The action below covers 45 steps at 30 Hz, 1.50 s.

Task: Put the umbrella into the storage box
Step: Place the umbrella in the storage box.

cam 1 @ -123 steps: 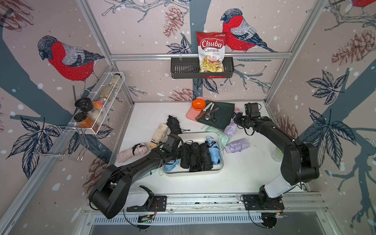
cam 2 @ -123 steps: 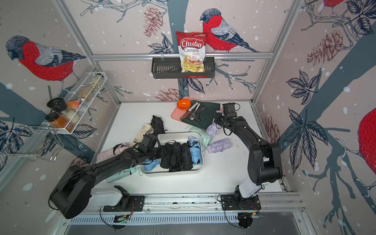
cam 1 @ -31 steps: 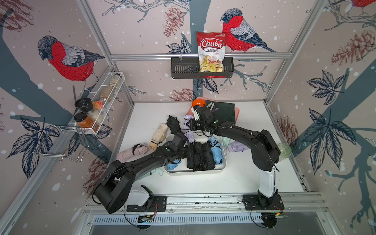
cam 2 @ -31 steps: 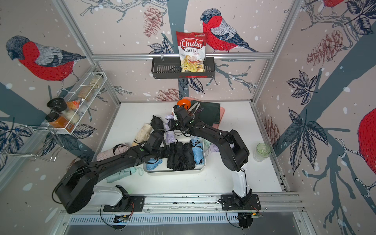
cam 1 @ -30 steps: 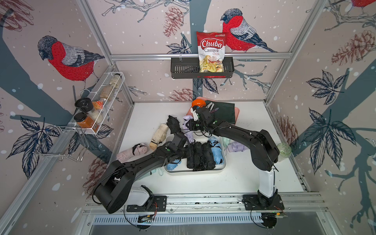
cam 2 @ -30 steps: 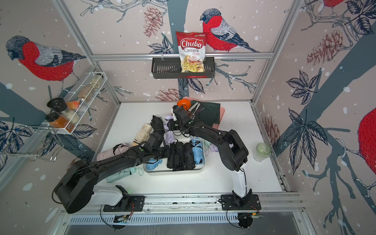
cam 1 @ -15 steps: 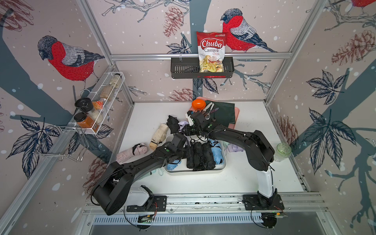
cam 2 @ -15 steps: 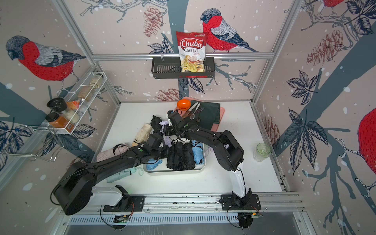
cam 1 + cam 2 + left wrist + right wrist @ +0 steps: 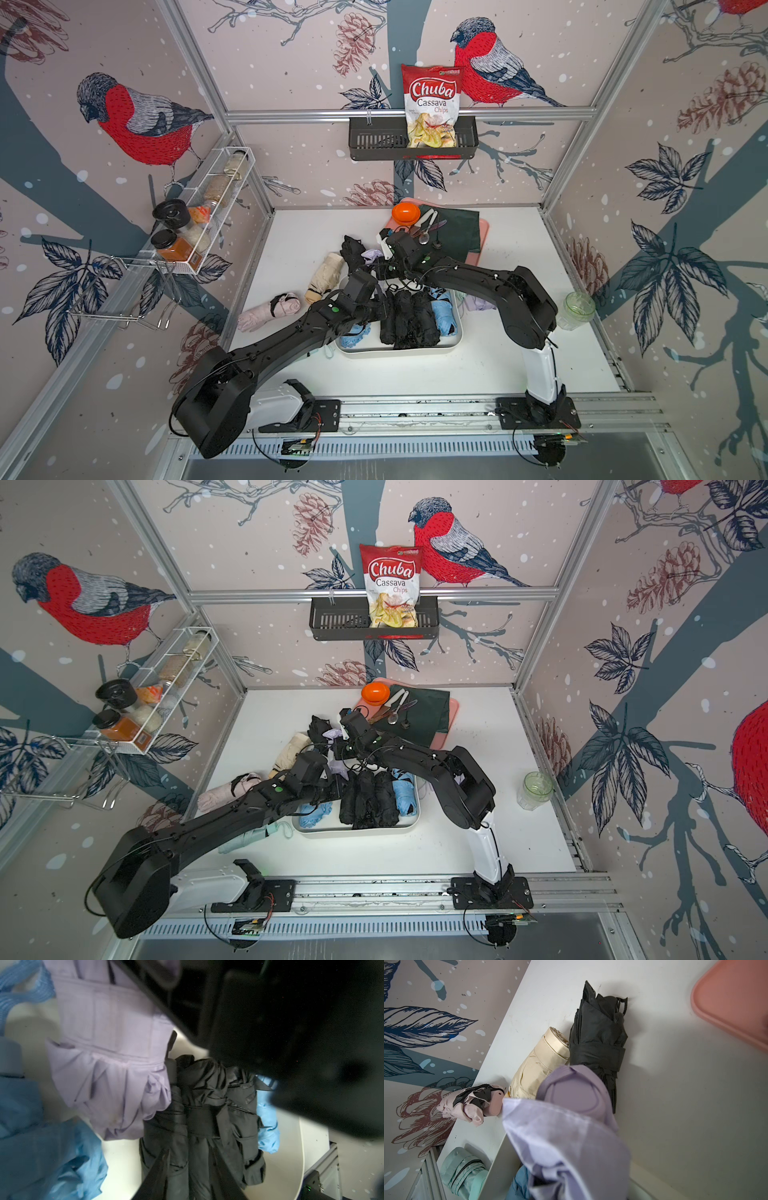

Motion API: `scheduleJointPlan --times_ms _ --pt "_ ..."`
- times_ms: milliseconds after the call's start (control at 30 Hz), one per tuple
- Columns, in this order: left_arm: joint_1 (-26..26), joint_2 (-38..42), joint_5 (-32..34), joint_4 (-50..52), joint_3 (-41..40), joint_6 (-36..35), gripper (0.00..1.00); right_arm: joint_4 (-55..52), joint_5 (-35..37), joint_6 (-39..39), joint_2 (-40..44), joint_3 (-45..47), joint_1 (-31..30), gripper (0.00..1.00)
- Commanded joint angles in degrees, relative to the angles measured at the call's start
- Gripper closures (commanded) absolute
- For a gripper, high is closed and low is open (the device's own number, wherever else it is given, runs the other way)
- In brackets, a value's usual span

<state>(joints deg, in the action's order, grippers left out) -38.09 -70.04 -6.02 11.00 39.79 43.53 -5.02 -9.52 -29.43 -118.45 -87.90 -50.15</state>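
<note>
Clamping lilac umbrella (image 9: 566, 1147), right end effector (image 9: 379, 266) appears in top and left wrist views; left end effector (image 9: 376, 296) unclear.

- Cream-white rectangular plastic storage box (image 9: 395, 353), plain, no pattern.
- Lilac folded fabric umbrella (image 9: 566, 1147), plain, with a matching lilac handle.
- Black folded fabric umbrellas (image 9: 409, 318), next to a sky-blue folded fabric umbrella (image 9: 444, 318).
- Beige folded umbrella (image 9: 326, 272); pale pink folded umbrella (image 9: 270, 311) with black patches; mint-green folded umbrella (image 9: 463, 1169).
- White surface (image 9: 478, 374).
- Salmon-pink flat plastic tray (image 9: 733, 1001); dark green cloth (image 9: 457, 228); glossy orange round bowl (image 9: 406, 213).
- Red-and-white chips bag (image 9: 432, 104); black slotted wall basket (image 9: 374, 141).
- Pale pink-beige wallpaper (image 9: 291, 166) printed with red-breasted grey birds, reddish-brown pinecones, navy leaves and white flecks.
</note>
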Motion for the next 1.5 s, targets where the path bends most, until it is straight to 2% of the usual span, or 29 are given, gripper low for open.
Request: scheduleJointPlan --times_ms 0,133,300,500,700,900,1133,1200,1267,1333,1400,1467 --pt "0.03 1.48 3.1 1.15 0.28 0.27 0.65 -10.61 0.38 -1.31 -0.7 -0.23 -0.46 0.82" --pt "0.47 3.1 5.9 2.4 0.28 1.19 0.69 -15.38 1.34 -1.52 -1.12 -1.76 -1.02 0.83" --pt "1.97 5.21 11.08 5.93 0.26 1.69 0.68 -20.31 1.33 -2.05 -1.75 -3.05 -2.06 0.83" --pt "6.09 7.49 11.98 9.18 0.1 0.82 0.68 -23.39 -1.25 -2.5 -1.45 -2.58 -3.15 0.83" --pt "7.17 5.92 11.37 9.32 0.25 -0.63 0.67 -26.77 -2.75 -1.53 -0.92 -3.03 -3.72 0.8" --pt "7.56 3.9 10.15 8.65 0.62 -0.92 0.65 -28.29 -5.6 -0.5 -0.15 -2.19 -3.98 0.68" --pt "8.07 3.12 9.27 7.1 0.72 -0.98 0.61 -28.45 -5.68 0.76 0.42 -2.88 -3.9 0.44" --pt "8.27 2.96 9.41 7.1 0.72 -1.08 0.62 -28.13 -5.79 0.95 0.68 -2.95 -3.82 0.43" --pt "8.69 2.98 9.61 7.19 0.47 -1.16 0.66 -28.04 -6.12 1.26 1.15 -3.11 -3.88 0.53" --pt "9.26 3.07 10.15 7.06 0.05 -1.12 0.7 -28.32 -6.11 1.69 1.8 -3.54 -3.86 0.68" --pt "9.76 3.21 10.82 7.19 -0.29 -0.83 0.74 -29.5 -5.56 2.41 2.3 -4.81 -3.88 0.77" --pt "10.41 3.29 11.05 7.0 -0.71 -0.81 0.75 -30.85 -5.25 3.0 2.62 -6.21 -3.84 0.81"
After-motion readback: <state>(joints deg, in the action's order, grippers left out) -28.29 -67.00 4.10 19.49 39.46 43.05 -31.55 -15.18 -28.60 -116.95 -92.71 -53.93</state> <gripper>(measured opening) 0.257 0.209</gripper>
